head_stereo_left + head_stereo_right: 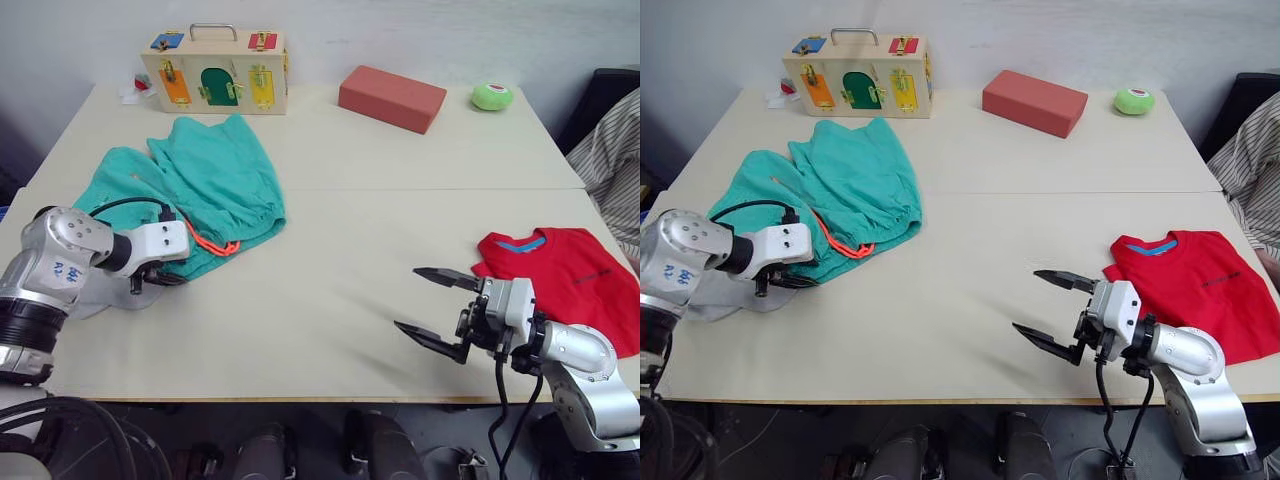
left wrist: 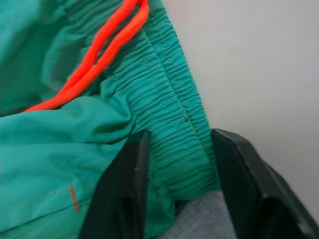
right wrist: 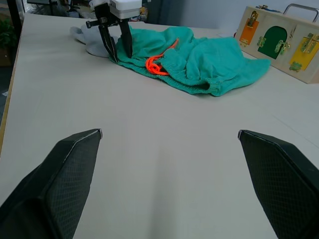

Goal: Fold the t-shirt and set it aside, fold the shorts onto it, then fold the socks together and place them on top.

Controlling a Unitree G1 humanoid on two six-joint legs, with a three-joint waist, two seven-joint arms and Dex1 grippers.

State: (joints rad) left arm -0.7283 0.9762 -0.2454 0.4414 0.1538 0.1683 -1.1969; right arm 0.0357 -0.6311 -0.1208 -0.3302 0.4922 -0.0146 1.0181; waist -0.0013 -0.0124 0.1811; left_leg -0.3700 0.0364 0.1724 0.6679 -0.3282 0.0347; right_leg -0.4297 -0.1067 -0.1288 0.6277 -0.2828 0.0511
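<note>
Two pale beige tabletops are sitting pushed together under a white wall, their seam running across the middle.

At the left, the left gripper is lying low at the near-left corner, its 2 black fingers parted a little and straddling the gathered elastic waist of the teal-green cloth shorts; cloth is lying between them, though they are not pressing shut on it. A bit of light grey knit sock is showing just under the waistband between the fingers, and in the head views grey fabric is peeking out below the gripper near the table's front edge; I cannot tell whether it is 1 sock or 2. The bright orange drawstring is looping out over the waist of the shorts.

Behind the shorts, 1 wooden latch board with a metal handle is standing at the far edge.

Bare tabletop is stretching across the middle, open room between both arms. 1 red rectangular block and 1 small green ball are resting near the far edge.

At the right, the right gripper is hovering above the bare table with fingers spread wide, holding nothing. Just beyond it, 1 bright red short-sleeved t-shirt with a blue neckband is lying folded near the right edge.
</note>
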